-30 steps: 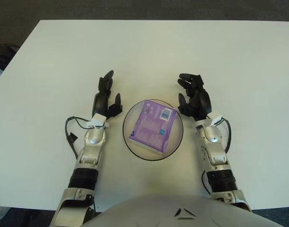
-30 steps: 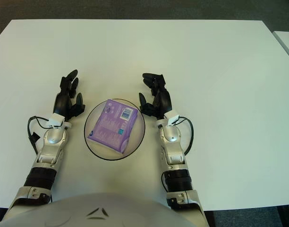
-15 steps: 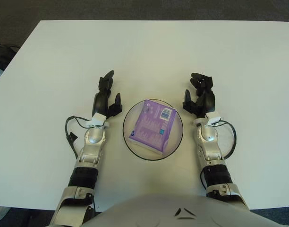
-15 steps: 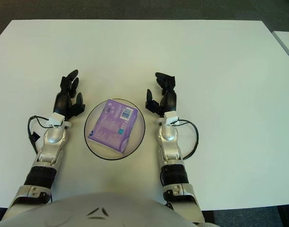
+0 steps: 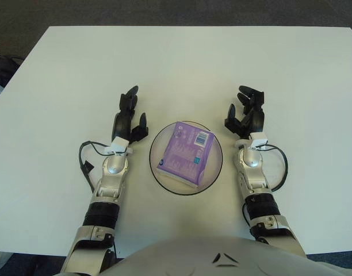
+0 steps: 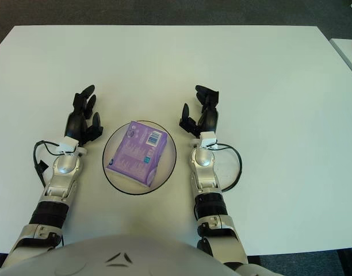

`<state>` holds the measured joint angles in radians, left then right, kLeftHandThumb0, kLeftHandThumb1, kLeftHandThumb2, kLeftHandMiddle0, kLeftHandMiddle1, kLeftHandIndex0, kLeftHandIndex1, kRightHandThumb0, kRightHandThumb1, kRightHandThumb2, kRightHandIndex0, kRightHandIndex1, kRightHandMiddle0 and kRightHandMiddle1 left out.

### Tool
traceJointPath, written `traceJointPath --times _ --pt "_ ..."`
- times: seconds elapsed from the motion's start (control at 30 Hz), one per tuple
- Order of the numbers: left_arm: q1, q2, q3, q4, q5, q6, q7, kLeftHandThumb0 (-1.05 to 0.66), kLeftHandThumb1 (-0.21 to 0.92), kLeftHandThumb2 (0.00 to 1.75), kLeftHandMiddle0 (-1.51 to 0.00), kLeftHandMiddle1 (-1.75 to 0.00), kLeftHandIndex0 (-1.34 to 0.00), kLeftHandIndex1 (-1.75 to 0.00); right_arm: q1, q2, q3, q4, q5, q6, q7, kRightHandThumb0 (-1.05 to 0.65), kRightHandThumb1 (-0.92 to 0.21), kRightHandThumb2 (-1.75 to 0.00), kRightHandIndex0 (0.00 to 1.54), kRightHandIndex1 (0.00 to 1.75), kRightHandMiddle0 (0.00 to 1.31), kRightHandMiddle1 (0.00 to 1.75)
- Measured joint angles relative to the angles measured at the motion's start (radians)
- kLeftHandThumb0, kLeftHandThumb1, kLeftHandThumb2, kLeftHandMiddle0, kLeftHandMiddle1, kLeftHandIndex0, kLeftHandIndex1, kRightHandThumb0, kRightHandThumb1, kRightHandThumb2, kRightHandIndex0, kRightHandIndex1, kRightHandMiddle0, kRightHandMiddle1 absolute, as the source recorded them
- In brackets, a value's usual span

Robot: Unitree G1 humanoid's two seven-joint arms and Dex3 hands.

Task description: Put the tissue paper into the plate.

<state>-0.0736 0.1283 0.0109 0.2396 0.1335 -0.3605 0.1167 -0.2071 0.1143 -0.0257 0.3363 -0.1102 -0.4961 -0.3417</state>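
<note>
While the purple tissue paper pack point(image 5: 186, 152) lies flat inside the plate point(image 5: 159, 175) — tilted a bit, barcode end toward the far edge — both hands are off it. Plate sits near the front edge of the white surface point(image 5: 182, 63), approx. midway btwn the side edges. Left hand point(image 5: 128, 118) shows just left of the plate, fingers loosely spread, holding nothing. Right hand point(image 5: 247, 113) is just right of the plate — fingers relaxed, also empty.
</note>
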Motion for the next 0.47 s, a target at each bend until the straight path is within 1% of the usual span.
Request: traceJointPath --times 0.47 --pt "-0.001 0.0 0.0 0.002 0.002 -0.004 0.001 -0.73 0.92 0.86 -0.32 -0.08 0.0 -0.74 -0.028 0.0 -0.017 0.042 0.012 -0.011 -0.003 -0.35 -0.64 -0.98 0.34 0.92 0.05 1.31"
